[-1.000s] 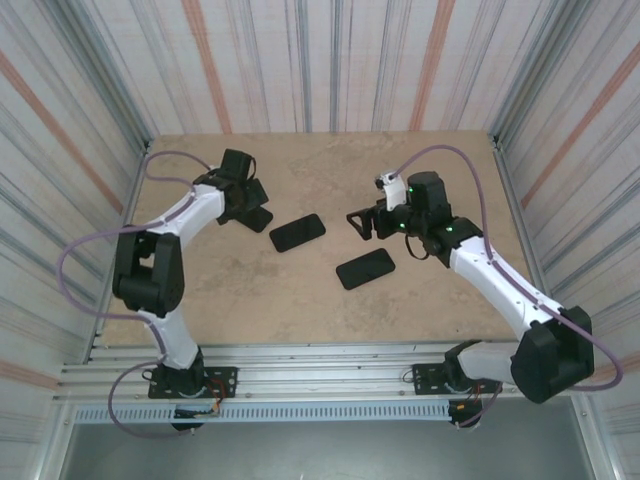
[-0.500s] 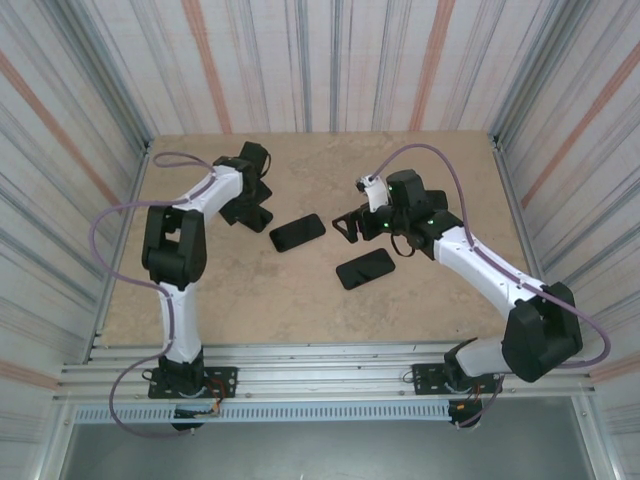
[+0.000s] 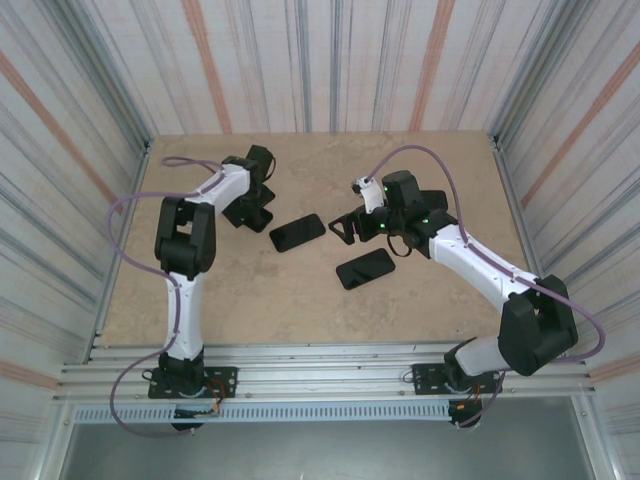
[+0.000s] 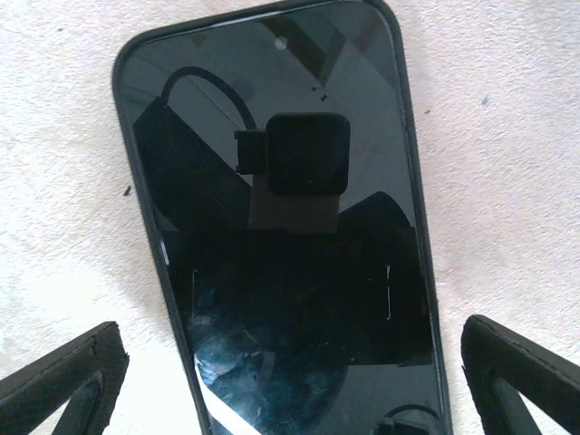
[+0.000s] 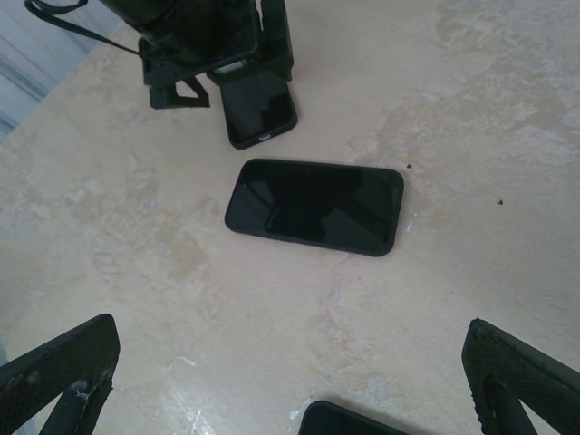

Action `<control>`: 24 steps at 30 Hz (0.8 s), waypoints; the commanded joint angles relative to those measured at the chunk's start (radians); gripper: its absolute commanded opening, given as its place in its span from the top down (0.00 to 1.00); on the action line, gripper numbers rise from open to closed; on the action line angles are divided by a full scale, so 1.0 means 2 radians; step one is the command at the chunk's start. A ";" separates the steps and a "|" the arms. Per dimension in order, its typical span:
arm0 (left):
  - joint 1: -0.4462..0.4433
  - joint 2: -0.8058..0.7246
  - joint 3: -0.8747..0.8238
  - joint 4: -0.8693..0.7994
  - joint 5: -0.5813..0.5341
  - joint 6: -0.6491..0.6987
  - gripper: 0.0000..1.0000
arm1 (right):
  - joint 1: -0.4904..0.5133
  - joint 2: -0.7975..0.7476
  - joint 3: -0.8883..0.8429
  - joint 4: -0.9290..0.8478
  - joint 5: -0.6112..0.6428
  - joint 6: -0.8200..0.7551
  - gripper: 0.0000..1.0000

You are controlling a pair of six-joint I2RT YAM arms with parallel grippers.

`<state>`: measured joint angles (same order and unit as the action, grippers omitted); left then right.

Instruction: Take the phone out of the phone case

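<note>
A black phone [image 4: 285,236] in a dark phone case [image 4: 138,190] lies screen up on the table. My left gripper [image 4: 292,367] hangs open just above it, one finger to each side, touching neither edge. From above, that left gripper [image 3: 250,207] covers most of this phone [image 3: 262,219]. My right gripper [image 3: 343,228] is open over bare table, right of a second black phone [image 3: 297,232] and above a third [image 3: 365,268]. In the right wrist view the second phone [image 5: 314,206] lies ahead of the open right gripper [image 5: 290,372].
The beige table [image 3: 400,160] is walled by striped panels on three sides. A metal rail [image 3: 320,355] runs along the near edge. In the right wrist view the left gripper [image 5: 213,41] stands over its phone [image 5: 261,113], and the third phone's corner [image 5: 349,421] shows at the bottom.
The left arm's elbow has swung up and right while its gripper edged over the far phone. The right gripper has moved a little left toward the middle phone. Both stayed open.
</note>
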<state>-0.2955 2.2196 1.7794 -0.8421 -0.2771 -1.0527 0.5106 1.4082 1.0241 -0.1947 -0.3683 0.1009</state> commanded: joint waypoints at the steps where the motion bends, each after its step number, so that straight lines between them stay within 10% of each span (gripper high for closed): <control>1: 0.005 0.016 0.017 -0.017 0.004 -0.016 0.01 | 0.002 0.005 0.014 0.004 -0.010 0.010 0.01; 14: 0.005 0.027 0.007 -0.028 0.018 -0.031 0.02 | -0.004 0.010 0.015 0.007 -0.024 0.019 0.01; 24: 0.005 0.012 -0.021 0.000 0.031 -0.035 0.28 | -0.013 0.003 0.007 0.019 -0.037 0.038 0.01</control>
<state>-0.2890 2.2421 1.7733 -0.8444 -0.2546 -1.0996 0.4904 1.4220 1.0252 -0.1802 -0.4133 0.1390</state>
